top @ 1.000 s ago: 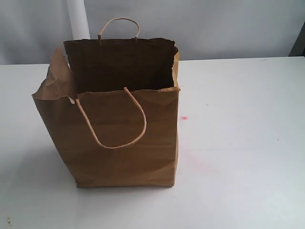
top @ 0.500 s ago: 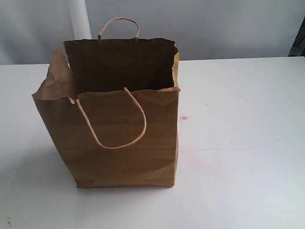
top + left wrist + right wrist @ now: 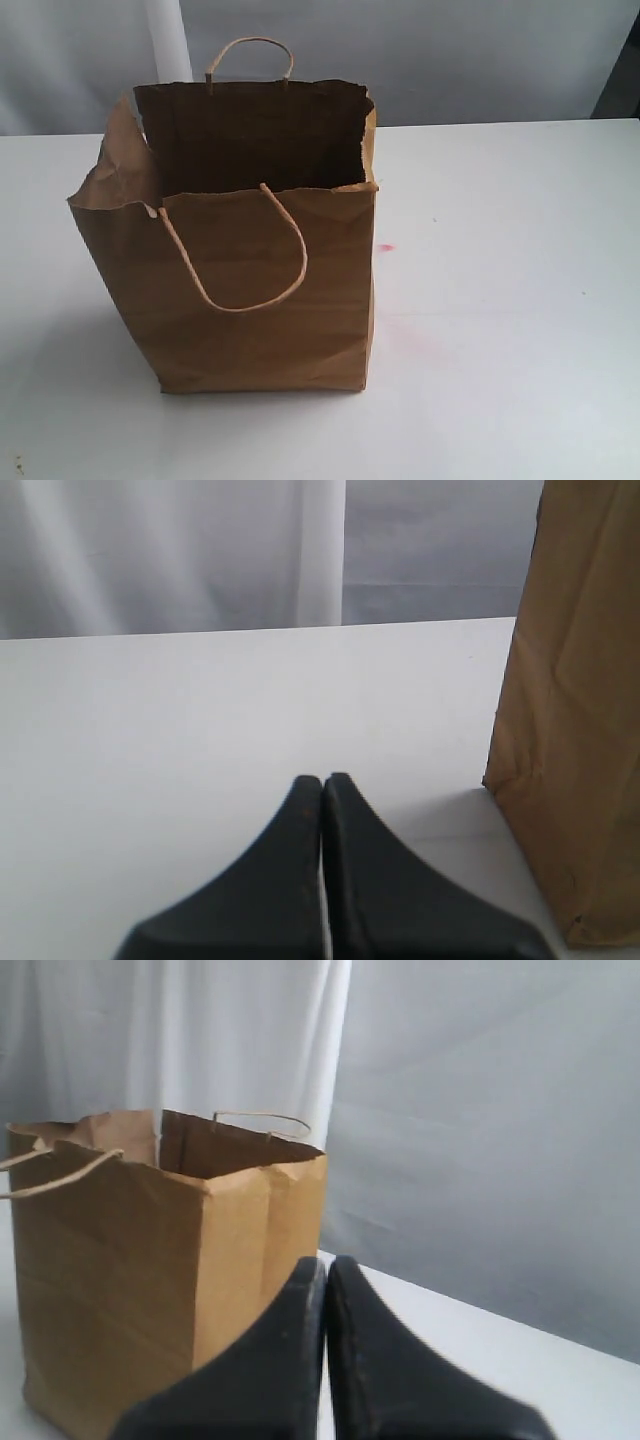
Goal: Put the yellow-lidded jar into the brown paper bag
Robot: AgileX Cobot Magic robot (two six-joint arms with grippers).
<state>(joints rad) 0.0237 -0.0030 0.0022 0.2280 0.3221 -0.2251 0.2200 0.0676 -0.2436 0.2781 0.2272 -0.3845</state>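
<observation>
The brown paper bag (image 3: 265,285) stands upright and open on the white table (image 3: 500,300), its mouth dark inside. The yellow-lidded jar shows in no view; whether it lies inside the bag cannot be told. Neither gripper appears in the exterior view. In the left wrist view my left gripper (image 3: 322,779) is shut with nothing between its black fingers, and one side of the bag (image 3: 575,730) stands beside it. In the right wrist view my right gripper (image 3: 326,1261) is shut and empty, with the bag (image 3: 150,1260) close beyond it.
One twisted handle (image 3: 250,262) hangs down the bag's front and the other (image 3: 250,45) stands up at the back. A white post (image 3: 165,40) rises behind the bag. A small pink mark (image 3: 386,247) is on the table beside it. A grey backdrop lies beyond the table.
A dark shape at the top right corner of the exterior view has shifted slightly. The bag has not moved.
</observation>
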